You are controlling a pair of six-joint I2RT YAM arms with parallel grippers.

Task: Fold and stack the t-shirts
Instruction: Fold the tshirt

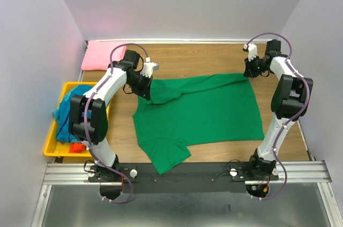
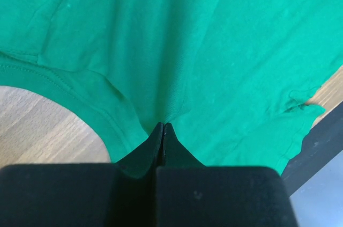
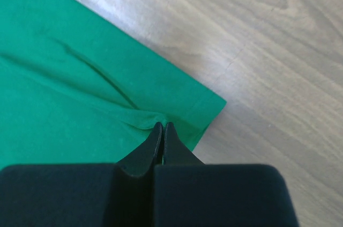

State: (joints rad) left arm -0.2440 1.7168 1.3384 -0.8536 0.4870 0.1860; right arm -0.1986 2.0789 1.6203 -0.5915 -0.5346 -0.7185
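A bright green t-shirt point(image 1: 201, 111) lies spread across the middle of the table, one sleeve reaching the near edge. My left gripper point(image 1: 146, 90) is shut on its far left part near the collar, and in the left wrist view the cloth point(image 2: 177, 50) bunches into the closed tips point(image 2: 163, 126). My right gripper point(image 1: 250, 72) is shut on the far right corner of the green t-shirt point(image 3: 80, 93); the hem puckers at its tips point(image 3: 163, 125). A folded pink t-shirt point(image 1: 102, 55) lies at the far left. A teal-blue t-shirt point(image 1: 68, 111) fills the bin, with orange-red cloth point(image 1: 79, 146) beneath it.
A yellow plastic bin point(image 1: 53, 149) stands at the left edge of the table. Bare wooden table point(image 1: 214, 58) shows beyond the green shirt. A black rail point(image 1: 214, 170) runs along the near edge, with both arm bases on it. Walls close in on both sides.
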